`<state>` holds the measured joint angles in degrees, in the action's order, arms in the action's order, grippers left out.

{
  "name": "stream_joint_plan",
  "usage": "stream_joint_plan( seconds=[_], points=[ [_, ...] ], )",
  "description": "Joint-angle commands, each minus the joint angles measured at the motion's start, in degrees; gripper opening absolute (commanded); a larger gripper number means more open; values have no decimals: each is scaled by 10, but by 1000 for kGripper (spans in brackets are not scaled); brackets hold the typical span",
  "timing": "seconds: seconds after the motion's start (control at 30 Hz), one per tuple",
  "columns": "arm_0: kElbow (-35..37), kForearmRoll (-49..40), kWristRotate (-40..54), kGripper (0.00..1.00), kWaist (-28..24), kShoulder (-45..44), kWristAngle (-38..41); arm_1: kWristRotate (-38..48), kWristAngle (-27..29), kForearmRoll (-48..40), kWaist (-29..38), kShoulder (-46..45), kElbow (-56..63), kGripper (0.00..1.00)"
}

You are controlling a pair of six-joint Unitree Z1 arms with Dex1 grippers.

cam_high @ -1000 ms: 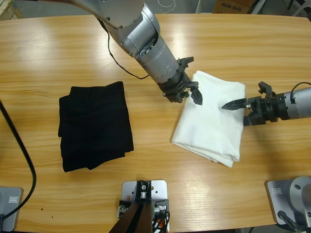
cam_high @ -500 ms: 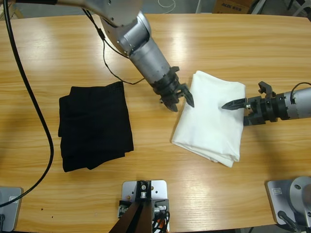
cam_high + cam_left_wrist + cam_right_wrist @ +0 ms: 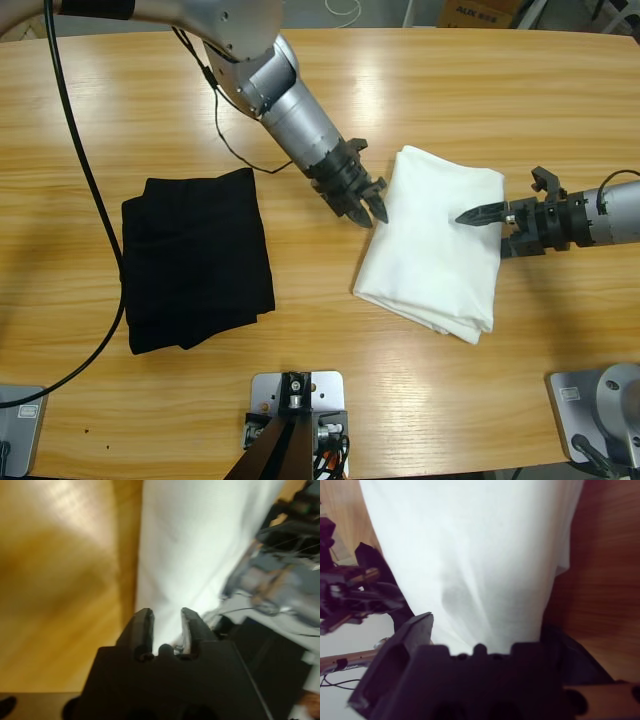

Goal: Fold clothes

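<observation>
A folded white T-shirt (image 3: 435,245) lies right of the table's middle. A folded black garment (image 3: 195,260) lies at the left. My left gripper (image 3: 367,210) hangs at the shirt's left edge, jaws a little apart with nothing between them. The left wrist view shows it (image 3: 166,615) pointing along the white cloth (image 3: 190,545) beside bare wood. My right gripper (image 3: 478,215) reaches in from the right over the shirt's right part. In the right wrist view its (image 3: 487,622) jaws stand wide apart, and the white cloth (image 3: 470,550) fills the space ahead of them.
The wooden table (image 3: 330,90) runs wide behind and in front of both garments. A black cable (image 3: 95,200) loops from the left arm over the table's left side. Another thin cable (image 3: 245,155) trails behind the left arm.
The left arm has drawn back to the left, its gripper moving from over the shirt's left part to the shirt's left edge. The right arm and both garments have not moved.
</observation>
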<state>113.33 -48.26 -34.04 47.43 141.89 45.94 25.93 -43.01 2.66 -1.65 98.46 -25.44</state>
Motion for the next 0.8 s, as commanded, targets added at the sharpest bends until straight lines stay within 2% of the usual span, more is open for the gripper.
stream_joint_plan(
  seconds=[0.03, 0.07, 0.1, 0.13, 0.17, 0.2, 0.3, 0.33, 0.43, 0.67, 0.8],
  points=[
    [-20, 2, 155, 0, 17, -4, -71, 4, 21, -1, -1, 45, 22, 1000],
    [-19, 6, 162, 0, 13, -6, -71, 4, 21, 0, -1, 45, 22, 1000],
    [-16, 14, 162, 65, 10, -10, -70, 4, 21, -1, -1, 47, 22, 1000],
    [-12, 17, 161, 301, 10, -11, -66, 4, 22, -1, -1, 48, 22, 1000],
    [-9, 18, 160, 405, 10, -10, -60, 4, 22, -1, -1, 49, 23, 1000],
    [-10, 18, 158, 434, 10, -10, -59, 4, 22, -1, -1, 49, 22, 1000],
    [-12, 18, 154, 676, 10, -12, -44, 4, 21, -1, -1, 46, 23, 1000],
    [-13, 17, 155, 713, 11, -12, -43, 4, 21, -1, -1, 45, 23, 1000],
    [-14, 18, 156, 756, 14, -15, -50, 4, 21, 4, -1, 39, 23, 1000],
    [-30, 36, 130, 752, 13, -24, -94, -4, 31, -9, 0, 59, 23, 995],
    [-61, 78, 104, 736, 23, -36, -131, -14, 37, -28, 13, 75, 23, 987]
  ],
)
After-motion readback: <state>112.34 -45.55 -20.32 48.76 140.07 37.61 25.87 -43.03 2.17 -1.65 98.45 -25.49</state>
